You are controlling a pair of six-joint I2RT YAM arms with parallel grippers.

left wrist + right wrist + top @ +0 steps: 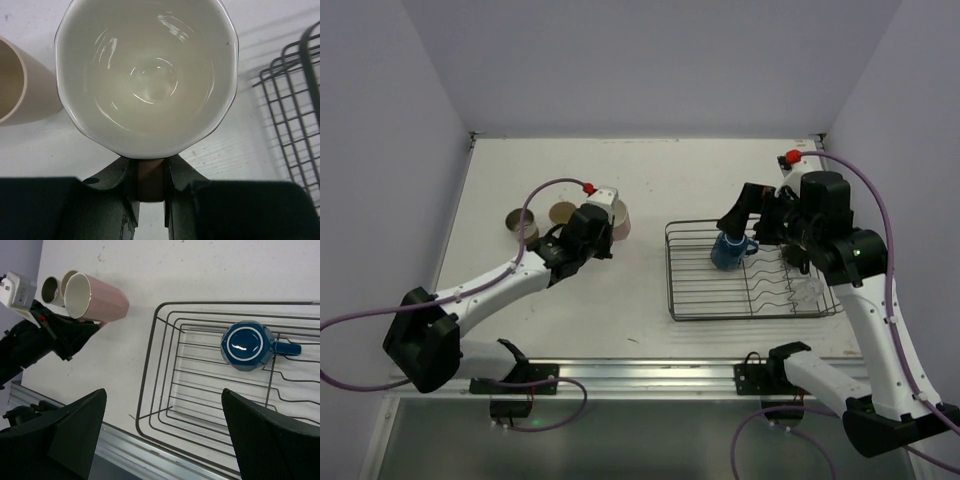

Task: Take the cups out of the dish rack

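Cups: two cups (520, 222) stand on the table (620, 290) left of the dish rack (672, 290), left gripper (150, 172) clamps the pink mug (146, 75) by its handle beside them, blue mug (247, 346) sits inverted in the rack, to be unloaded, under the wide-open right gripper (164, 395).

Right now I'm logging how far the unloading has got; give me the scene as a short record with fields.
dish rack: on the table's right side, two mugs and a glass in it
in rack: blue mug, dark mug, clear glass
left gripper: shut on the handle of the pink mug, which is tipped on its side, outside the rack
right gripper: open, holding nothing, above the rack
unloaded: beige cup and second cup on the table beside the pink mug
left to unload: the blue mug, the dark mug and the clear glass
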